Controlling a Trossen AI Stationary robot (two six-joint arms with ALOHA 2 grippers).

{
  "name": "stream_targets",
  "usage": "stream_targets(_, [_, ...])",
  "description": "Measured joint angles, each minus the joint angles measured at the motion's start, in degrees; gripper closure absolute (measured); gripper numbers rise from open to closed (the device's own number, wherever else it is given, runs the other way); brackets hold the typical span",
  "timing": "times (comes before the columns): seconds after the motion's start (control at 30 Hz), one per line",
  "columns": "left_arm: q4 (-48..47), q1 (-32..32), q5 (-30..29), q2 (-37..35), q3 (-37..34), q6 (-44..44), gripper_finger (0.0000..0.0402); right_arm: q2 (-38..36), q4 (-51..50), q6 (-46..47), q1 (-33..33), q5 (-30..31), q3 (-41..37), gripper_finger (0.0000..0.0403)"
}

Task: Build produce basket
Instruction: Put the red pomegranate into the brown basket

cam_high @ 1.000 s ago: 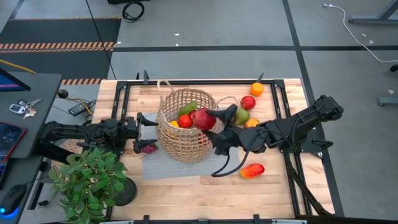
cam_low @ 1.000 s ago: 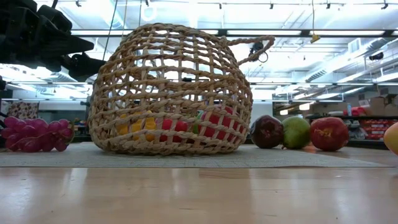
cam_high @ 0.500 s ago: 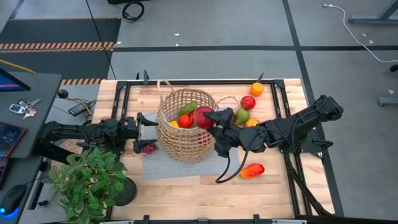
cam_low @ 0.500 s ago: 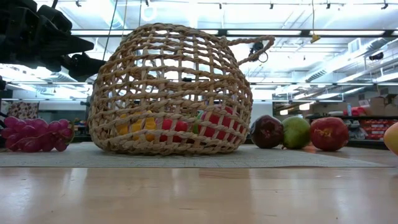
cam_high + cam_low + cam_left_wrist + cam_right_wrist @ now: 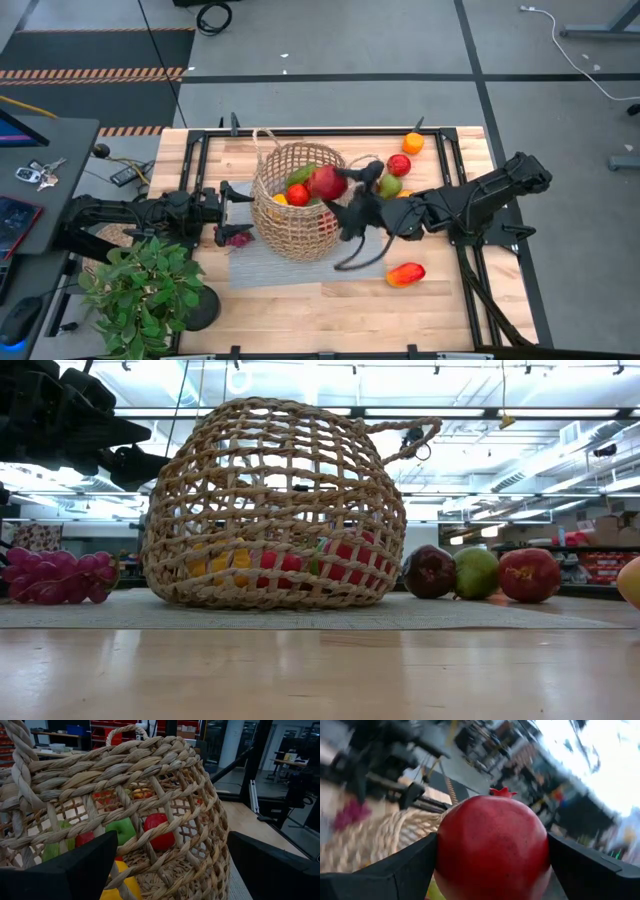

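Observation:
The round tan wicker basket (image 5: 293, 205) stands on a grey mat and holds red, green and yellow produce; it also shows in the low view (image 5: 275, 505) and the left wrist view (image 5: 125, 795). My right gripper (image 5: 335, 186) is shut on a dark-red pomegranate (image 5: 326, 183) over the basket's right rim. My left gripper (image 5: 230, 212) is open beside the basket's left wall, and I cannot tell whether it touches the weave. Purple grapes (image 5: 238, 238) lie on the mat by the left gripper. My right gripper pinches the pomegranate by its two opposite round sides (image 5: 445, 855) between its two fingers (image 5: 395, 870). The fingers come from the table's right, about level. The pomegranate is lifted clear above the basket's rim, and its crown (image 5: 502, 792) sticks out beyond the fingers.
Loose produce lies right of the basket: an orange (image 5: 413, 143), a red apple (image 5: 399, 165), a green pear (image 5: 388, 186) and a red-orange pepper (image 5: 405, 274). A potted green plant (image 5: 140, 290) stands at the near left corner. Bare wood lies along the near edge.
My right gripper has carried the pomegranate a little toward the far edge and over the basket's right rim, with the forearm swinging toward the table's left. The pomegranate stays held. The basket and my left gripper have kept still.

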Motion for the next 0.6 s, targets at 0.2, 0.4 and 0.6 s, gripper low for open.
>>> stream_targets(0.2, [0.0, 0.0, 0.0, 0.0, 0.0, 0.0, 0.0015, 0.0, -0.3, 22.8, -0.7, 2.2, 0.0, 0.0043])
stream_targets(0.4, [0.0, 0.0, 0.0, 0.0, 0.0, 0.0, 0.0015, 0.0, -0.3, 44.9, -0.8, 2.1, 0.0, 0.0043])
stream_targets(0.6, [0.0, 0.0, 0.0, 0.0, 0.0, 0.0, 0.0015, 0.0, -0.1, 48.2, -0.9, -2.3, 0.0, 0.0043])
